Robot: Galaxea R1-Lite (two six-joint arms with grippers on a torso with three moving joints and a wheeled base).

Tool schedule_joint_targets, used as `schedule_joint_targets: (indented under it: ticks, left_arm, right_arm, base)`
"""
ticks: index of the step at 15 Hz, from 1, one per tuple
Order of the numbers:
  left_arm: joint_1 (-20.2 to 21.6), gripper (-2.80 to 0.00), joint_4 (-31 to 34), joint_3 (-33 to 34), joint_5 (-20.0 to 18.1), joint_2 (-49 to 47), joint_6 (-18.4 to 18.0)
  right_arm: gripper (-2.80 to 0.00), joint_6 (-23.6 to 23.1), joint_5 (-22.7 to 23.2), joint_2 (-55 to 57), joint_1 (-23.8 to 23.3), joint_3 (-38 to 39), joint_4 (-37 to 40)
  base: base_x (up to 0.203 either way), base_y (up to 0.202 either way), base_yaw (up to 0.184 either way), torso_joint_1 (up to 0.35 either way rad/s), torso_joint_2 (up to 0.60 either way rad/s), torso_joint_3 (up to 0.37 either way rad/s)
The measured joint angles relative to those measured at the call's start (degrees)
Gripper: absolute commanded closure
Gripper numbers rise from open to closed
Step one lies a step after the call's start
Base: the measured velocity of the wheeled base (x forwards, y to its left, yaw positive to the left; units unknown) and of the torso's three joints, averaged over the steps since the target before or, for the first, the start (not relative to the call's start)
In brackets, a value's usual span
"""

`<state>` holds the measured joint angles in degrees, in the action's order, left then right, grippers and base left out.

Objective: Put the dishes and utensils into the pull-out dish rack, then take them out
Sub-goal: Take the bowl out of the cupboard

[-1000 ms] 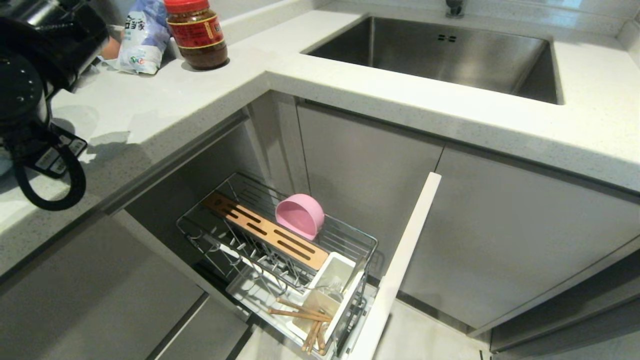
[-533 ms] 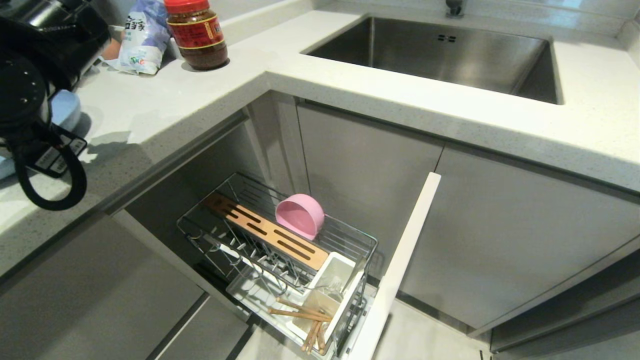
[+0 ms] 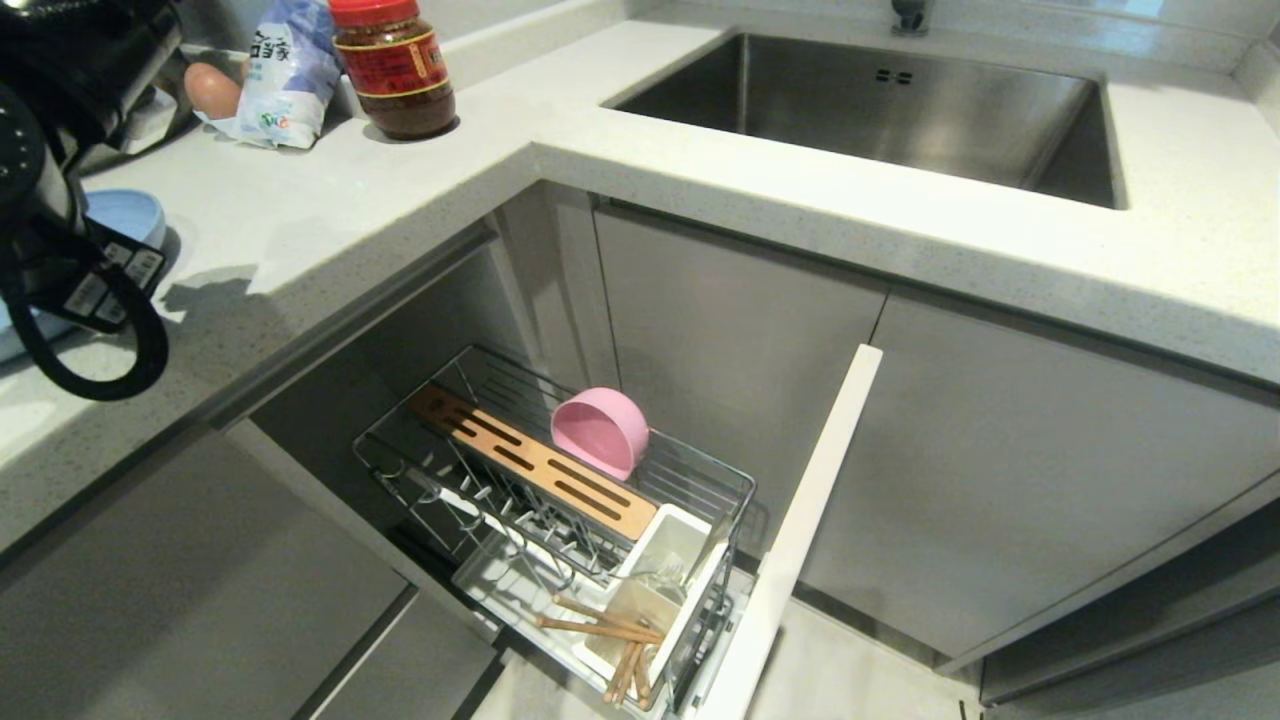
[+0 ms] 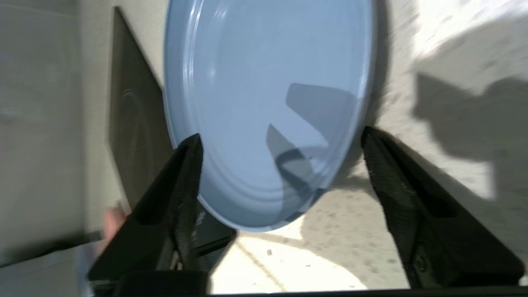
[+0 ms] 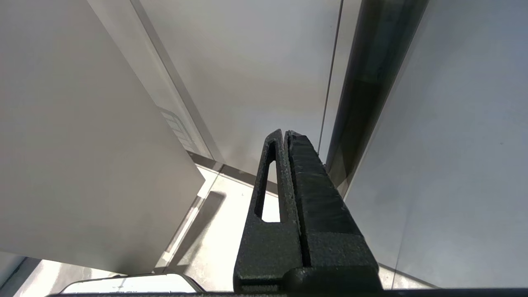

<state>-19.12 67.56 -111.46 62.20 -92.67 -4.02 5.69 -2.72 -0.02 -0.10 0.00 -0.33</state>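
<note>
- Plate (image 4: 264, 107): round, flat, light blue and matte, with faint concentric rings near its rim; it lies flat on the pale speckled desk (image 3: 330, 210) at the desk's left edge, partly over a dark panel set in the desk.
- Pink bowl (image 3: 600, 430) stands on its side in the far part of the pull-out dish rack (image 3: 560, 500), beside the slotted wooden strip (image 3: 540, 465); the chopsticks (image 3: 610, 640) lie across the white utensil cup (image 3: 660, 590) at the rack's front corner.
- A second ago the plate was hidden behind the left arm in the head view; now its blue rim (image 3: 120, 215) shows, and an egg (image 3: 212, 90) by the bag has come into sight as the arm drew back.
- Left gripper (image 4: 280, 140): its fingers (image 4: 181, 181) are spread wide on either side of the plate's near rim, released and gripping nothing.
- Right gripper (image 5: 286, 134) hangs low by the cabinet fronts, fingers pressed together and empty.
</note>
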Motion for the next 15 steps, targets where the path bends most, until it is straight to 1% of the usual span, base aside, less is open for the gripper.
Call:
schedule_joint_targets:
  ticks: [2, 7, 8, 11, 13, 14, 15]
  left_arm:
    - [-0.9, -2.8, -2.3, 0.0, -0.4, 1.8, -0.1]
    - [-4.6, -2.8, -3.9, -0.1, -0.3, 8.3, -0.1]
    - [-5.5, 0.0, -5.0, -0.1, -0.3, 9.8, -0.1]
    - [-8.7, 0.0, -10.8, 0.0, -0.3, 14.9, -0.2]
    - [-9.6, 0.0, -16.2, 0.9, -1.3, 17.7, 0.4]
    - [-9.9, 0.0, -19.7, 2.0, -2.5, 19.0, 1.4]
    - [-10.2, 0.0, -23.6, 3.5, -4.6, 20.3, 3.5]
  right_arm:
    - [0.0, 0.0, 0.0, 0.0, 0.0, 0.0, 0.0]
    - [0.0, 0.0, 0.0, 0.0, 0.0, 0.0, 0.0]
    - [0.0, 0.0, 0.0, 0.0, 0.0, 0.0, 0.0]
    - [0.0, 0.0, 0.0, 0.0, 0.0, 0.0, 0.0]
    - [0.0, 0.0, 0.0, 0.0, 0.0, 0.0, 0.0]
    - [0.0, 0.0, 0.0, 0.0, 0.0, 0.0, 0.0]
    - [0.0, 0.0, 0.0, 0.0, 0.0, 0.0, 0.0]
  base:
    - [0.0, 0.0, 0.0, 0.0, 0.0, 0.0]
    - [0.0, 0.0, 0.0, 0.0, 0.0, 0.0]
    - [0.0, 0.0, 0.0, 0.0, 0.0, 0.0]
    - [0.0, 0.0, 0.0, 0.0, 0.0, 0.0]
    - [0.0, 0.0, 0.0, 0.0, 0.0, 0.0]
    - [0.0, 0.0, 0.0, 0.0, 0.0, 0.0]
    - [0.0, 0.0, 0.0, 0.0, 0.0, 0.0]
